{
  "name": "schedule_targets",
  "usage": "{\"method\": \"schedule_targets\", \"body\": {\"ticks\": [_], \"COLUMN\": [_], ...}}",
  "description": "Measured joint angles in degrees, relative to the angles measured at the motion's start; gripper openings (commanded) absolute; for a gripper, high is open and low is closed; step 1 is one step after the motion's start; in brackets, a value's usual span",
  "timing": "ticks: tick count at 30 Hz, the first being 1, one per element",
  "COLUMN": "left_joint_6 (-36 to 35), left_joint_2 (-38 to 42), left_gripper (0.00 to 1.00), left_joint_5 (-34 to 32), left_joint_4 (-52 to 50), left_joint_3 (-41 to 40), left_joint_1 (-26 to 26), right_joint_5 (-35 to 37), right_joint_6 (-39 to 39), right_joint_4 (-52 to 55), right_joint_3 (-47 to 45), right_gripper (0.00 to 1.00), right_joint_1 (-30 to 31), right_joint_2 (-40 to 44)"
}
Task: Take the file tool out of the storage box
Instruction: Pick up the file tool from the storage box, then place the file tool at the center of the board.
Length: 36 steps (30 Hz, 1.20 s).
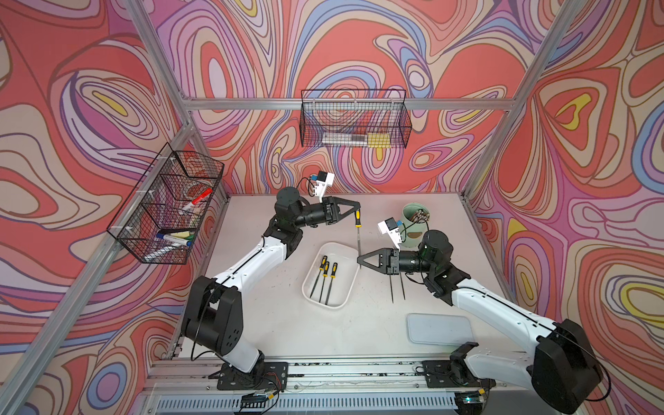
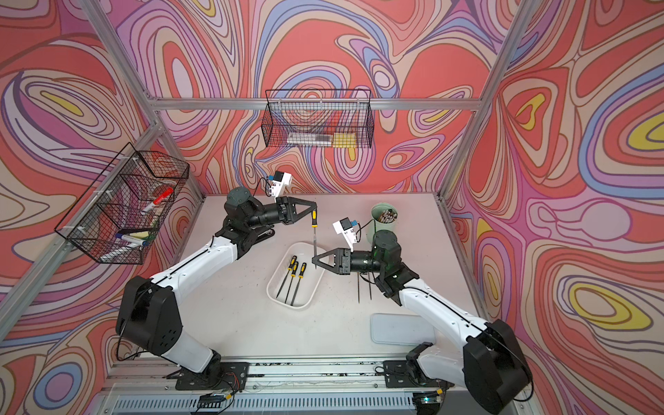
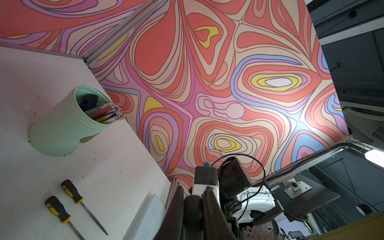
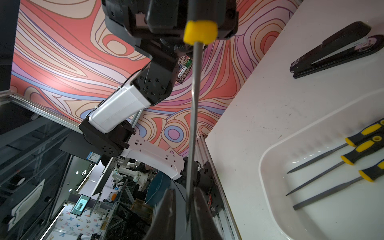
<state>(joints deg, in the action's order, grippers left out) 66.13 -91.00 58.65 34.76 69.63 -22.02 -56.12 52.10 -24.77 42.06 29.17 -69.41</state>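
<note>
Right wrist view: right gripper [image 4: 184,194] is closed on the file [image 4: 194,104] near its tip; left gripper [image 1: 358,207] clamps its handle. It hangs over the storage box [image 1: 346,282] right rim, mid-frame, with open tabletop [image 1: 381,212] beyond.

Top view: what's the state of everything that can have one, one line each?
White plastic storage box: open, three files lying inside.
Flat pale grey-blue lid: off the box, lying flat.
Black-and-yellow-handled file: out of the box, held vertical in the air.
Left gripper: fingers shut on that file's handle.
Right gripper: fingers close around its blade; grip unclear.
Mint-green cylindrical cup: upright, holding pencils.
</note>
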Motion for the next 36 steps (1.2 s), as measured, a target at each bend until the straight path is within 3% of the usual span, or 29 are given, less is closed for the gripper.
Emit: {"method": "schedule_targets", "body": {"ticks": [2,5,11,14,20,27,36], "left_joint_6": [0.1,0.1,-0.4,-2.3,-14.5,-31.2,-41.3], "left_joint_2": [0.0,0.0,-0.3,-0.7,-0.3,4.5,5.9], "left_gripper": [0.16,0.27,0.84,0.99,0.99,0.99,0.99], "left_joint_5": [0.2,0.2,0.1,0.1,-3.4,-15.5,-30.1], "left_joint_4": [0.4,0.8,0.4,-3.7,-23.6,-47.4,-58.7], "left_joint_3": [0.0,0.0,0.0,1.4,7.5,8.4,4.5], "left_joint_1": [0.0,0.0,0.2,0.7,2.2,2.3,0.5], "right_joint_5": [0.2,0.5,1.6,3.8,16.5,33.8,50.6], "right_joint_6": [0.1,0.1,-1.6,-4.5,-14.2,-22.3,-24.0], "right_joint_4": [0.2,0.2,3.3,9.8,30.4,52.6,69.4], "right_joint_3": [-0.1,-0.1,0.3,2.1,7.4,11.7,12.2], "right_gripper": [0.0,0.0,0.0,0.0,0.0,0.0,0.0], "right_joint_1": [0.0,0.0,0.0,0.0,0.0,0.0,0.0], "right_joint_2": [0.0,0.0,0.0,0.0,2.6,4.9,-1.6]}}
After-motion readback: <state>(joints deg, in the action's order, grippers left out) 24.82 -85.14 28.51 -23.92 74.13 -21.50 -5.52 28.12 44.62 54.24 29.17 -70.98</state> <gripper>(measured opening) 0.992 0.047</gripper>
